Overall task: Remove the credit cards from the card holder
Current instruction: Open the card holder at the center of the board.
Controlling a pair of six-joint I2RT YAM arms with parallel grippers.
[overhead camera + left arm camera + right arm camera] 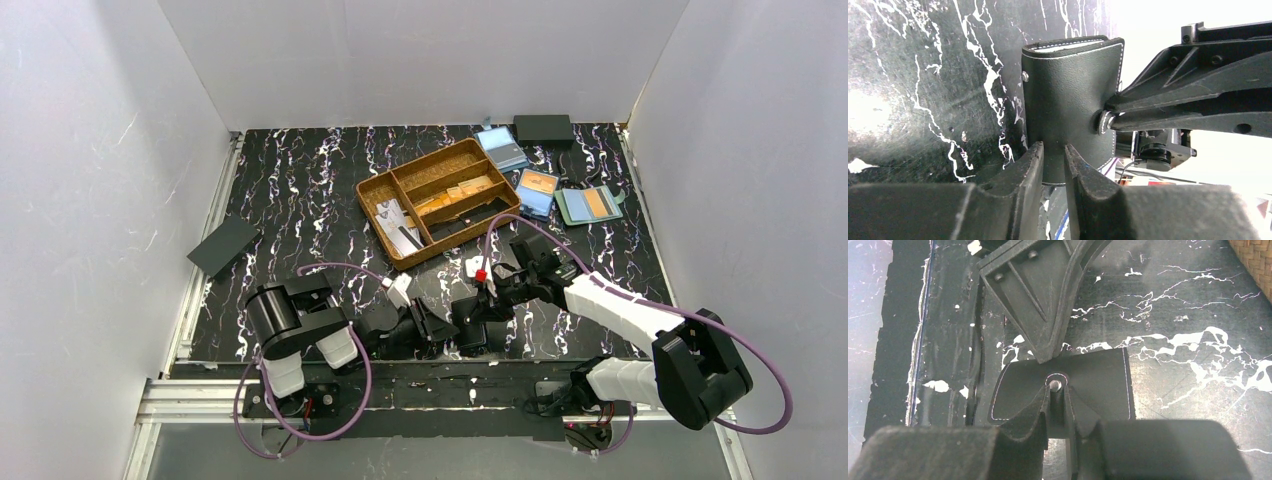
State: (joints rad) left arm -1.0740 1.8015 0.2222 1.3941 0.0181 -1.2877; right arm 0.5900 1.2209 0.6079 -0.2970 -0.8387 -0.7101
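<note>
Card holder (468,318): black, folded shut, held up by the right gripper near the front edge of the surface (300,190), in front of the tray (419,162).
Left gripper (1053,150): jaws slightly apart in front of the card holder (1068,95), holding nothing.
Right gripper (1057,392): jaws clamped on the snap tab (1104,122) at its metal stud.
Holder's open edge: a pale strip is seen inside; card or lining cannot be told.
Credit cards (398,222): pale printed cards are seen lying in the tray's near-left compartment.
</note>
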